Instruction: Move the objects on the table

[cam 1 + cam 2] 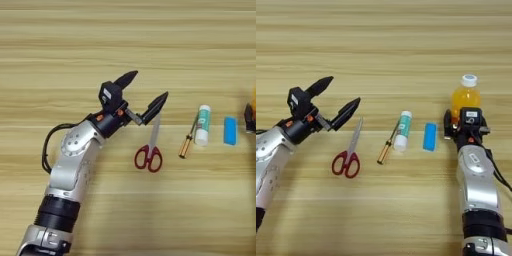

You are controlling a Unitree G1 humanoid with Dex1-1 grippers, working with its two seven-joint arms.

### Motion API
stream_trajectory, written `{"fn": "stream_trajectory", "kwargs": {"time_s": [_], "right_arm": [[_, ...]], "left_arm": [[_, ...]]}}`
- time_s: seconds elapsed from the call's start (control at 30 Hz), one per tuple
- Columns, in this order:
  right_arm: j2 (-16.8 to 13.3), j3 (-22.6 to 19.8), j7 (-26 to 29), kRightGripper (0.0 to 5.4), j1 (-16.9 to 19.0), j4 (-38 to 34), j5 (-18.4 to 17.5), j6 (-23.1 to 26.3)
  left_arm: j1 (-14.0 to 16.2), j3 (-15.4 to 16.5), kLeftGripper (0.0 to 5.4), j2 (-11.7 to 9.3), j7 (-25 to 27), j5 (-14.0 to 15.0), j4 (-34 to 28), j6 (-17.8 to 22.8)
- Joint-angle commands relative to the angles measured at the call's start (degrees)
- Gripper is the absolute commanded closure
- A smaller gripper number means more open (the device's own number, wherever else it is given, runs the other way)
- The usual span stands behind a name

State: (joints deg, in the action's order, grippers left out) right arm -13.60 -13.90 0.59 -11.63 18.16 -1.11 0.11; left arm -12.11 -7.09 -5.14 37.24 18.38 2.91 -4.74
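Note:
My left gripper (148, 85) hovers open over the table (125, 45), its lower fingertip just above the blade tips of the red-handled scissors (149, 156). Right of the scissors lie the amber-handled screwdriver (188, 142), the white tube with a green label (202, 125) and the flat blue block (230, 131), all in a row. The orange-juice bottle (466, 96) stands upright at the right with its white cap on. My right gripper (463, 122) is right up against the bottle's lower part and hides it.
The left arm (75, 160) reaches in from the bottom left, with a black cable looping beside it. From the bottom right, the right arm (478, 190) comes straight up.

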Motion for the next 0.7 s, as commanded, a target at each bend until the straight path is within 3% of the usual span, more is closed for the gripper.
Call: {"fn": "stream_trajectory", "kwargs": {"time_s": [0.03,0.7], "right_arm": [[-0.79,0.17,0.33,1.96,-1.86,2.0,-0.26,-1.41],[-1.61,1.97,0.25,1.96,-2.49,6.1,0.53,3.51]], "left_arm": [[-0.84,0.13,0.0,0.33,-0.15,0.05,0.49,0.08],[-0.96,0.36,0.0,0.26,-0.06,0.13,0.65,-0.21]]}}
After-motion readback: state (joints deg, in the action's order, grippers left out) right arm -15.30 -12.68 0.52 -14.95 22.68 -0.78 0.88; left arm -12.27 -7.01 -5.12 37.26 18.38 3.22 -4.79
